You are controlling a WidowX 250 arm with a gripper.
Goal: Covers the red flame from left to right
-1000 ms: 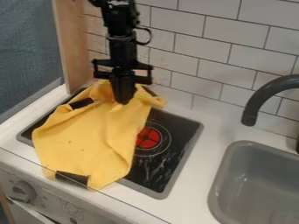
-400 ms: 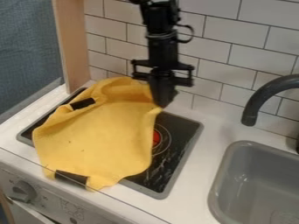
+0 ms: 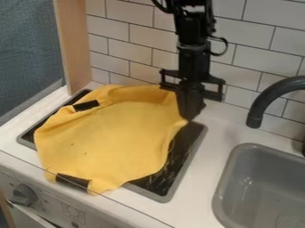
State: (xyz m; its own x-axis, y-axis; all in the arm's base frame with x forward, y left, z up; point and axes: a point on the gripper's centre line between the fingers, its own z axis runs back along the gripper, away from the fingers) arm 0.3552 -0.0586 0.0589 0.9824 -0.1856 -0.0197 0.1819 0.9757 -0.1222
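Fingers (image 3: 187, 101) together at the tips, and it's the yellow cloth (image 3: 113, 138) they have, pinched by its upper right corner! The black gripper (image 3: 190, 117) points down over the back right part of the black stovetop (image 3: 159, 181), its crossbars spread wide above the fingers. What a pose from the arm (image 3: 193, 49): in from the top edge, nearly upright, leaning only slightly, right in front of the white tiled wall (image 3: 140, 46).

And the cloth! It lies across the left and middle of the stovetop, its back edge raised in a fold running toward the gripper, its right edge curving down from the fingertips. Its front end hangs over the edge of the white counter (image 3: 199, 196), one dark patch (image 3: 72, 181) down there, another (image 3: 86, 105) at the upper left. Over on the right sits the grey sink (image 3: 221, 191), dark faucet (image 3: 261, 103) arching above, while a grey knob (image 3: 24, 195) holds the front panel's left side.
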